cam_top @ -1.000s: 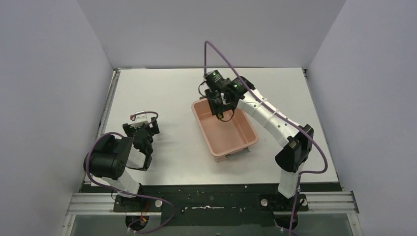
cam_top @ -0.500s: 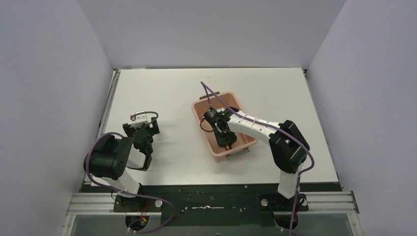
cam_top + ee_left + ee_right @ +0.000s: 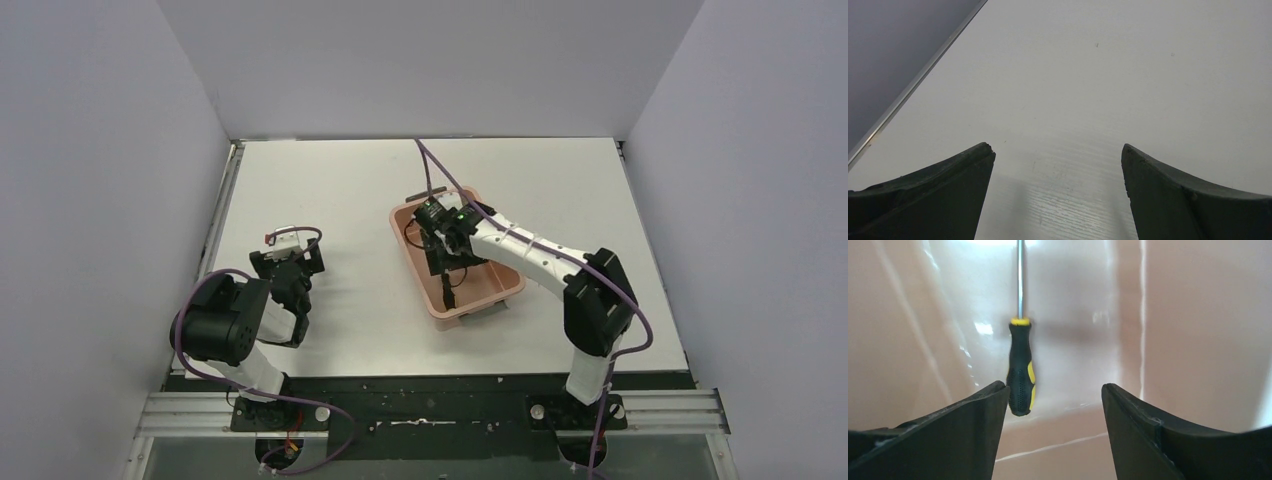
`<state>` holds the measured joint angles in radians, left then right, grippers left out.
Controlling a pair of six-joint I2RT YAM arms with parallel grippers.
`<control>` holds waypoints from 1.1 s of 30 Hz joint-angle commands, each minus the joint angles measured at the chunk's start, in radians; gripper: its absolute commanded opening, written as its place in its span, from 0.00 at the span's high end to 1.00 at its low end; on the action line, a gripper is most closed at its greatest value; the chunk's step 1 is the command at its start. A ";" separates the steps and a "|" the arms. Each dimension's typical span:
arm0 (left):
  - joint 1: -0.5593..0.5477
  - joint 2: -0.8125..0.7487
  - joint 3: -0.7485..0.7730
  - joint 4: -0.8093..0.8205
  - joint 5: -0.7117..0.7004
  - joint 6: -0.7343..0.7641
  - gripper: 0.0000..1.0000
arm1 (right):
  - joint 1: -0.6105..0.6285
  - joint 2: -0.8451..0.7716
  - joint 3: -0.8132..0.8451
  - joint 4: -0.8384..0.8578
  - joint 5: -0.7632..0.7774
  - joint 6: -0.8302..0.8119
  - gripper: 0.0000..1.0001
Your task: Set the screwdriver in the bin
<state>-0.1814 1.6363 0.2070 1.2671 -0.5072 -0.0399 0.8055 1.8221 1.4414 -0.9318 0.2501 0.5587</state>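
The screwdriver (image 3: 1020,375), black-and-yellow handle and thin metal shaft, lies inside the salmon-pink bin (image 3: 1198,330), free of any grip. Its handle end is just ahead of my right gripper's left fingertip, and the shaft points away from me. My right gripper (image 3: 1054,390) is open and holds nothing. From above, the right gripper (image 3: 445,262) hangs low inside the bin (image 3: 492,278), with the screwdriver (image 3: 448,293) showing as a thin dark line below it. My left gripper (image 3: 1058,150) is open over bare table, far left of the bin (image 3: 292,262).
The bin stands at an angle in the middle of the white table (image 3: 340,190). Grey walls close in the table on the left, back and right. A metal edge strip (image 3: 913,85) runs along the table's left side.
The right arm swung down from above the bin's far end into the bin. Its gripper opened and let go of the screwdriver, then drew back a little. The left arm stayed still.
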 commanded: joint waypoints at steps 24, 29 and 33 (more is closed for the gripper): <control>0.006 -0.019 0.010 0.025 0.017 0.005 0.03 | -0.568 -0.761 -0.510 0.661 0.006 -0.393 0.00; 0.008 -0.019 0.011 0.024 0.018 0.006 0.03 | -0.696 -0.851 -0.799 0.833 -0.035 -0.331 0.00; 0.008 -0.019 0.011 0.023 0.016 0.006 0.03 | -0.716 -0.869 -0.936 0.947 -0.031 -0.288 0.00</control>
<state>-0.1810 1.6363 0.2070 1.2671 -0.5064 -0.0399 0.0998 0.9867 0.5812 -0.2165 0.2390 0.2195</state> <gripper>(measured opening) 0.974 0.999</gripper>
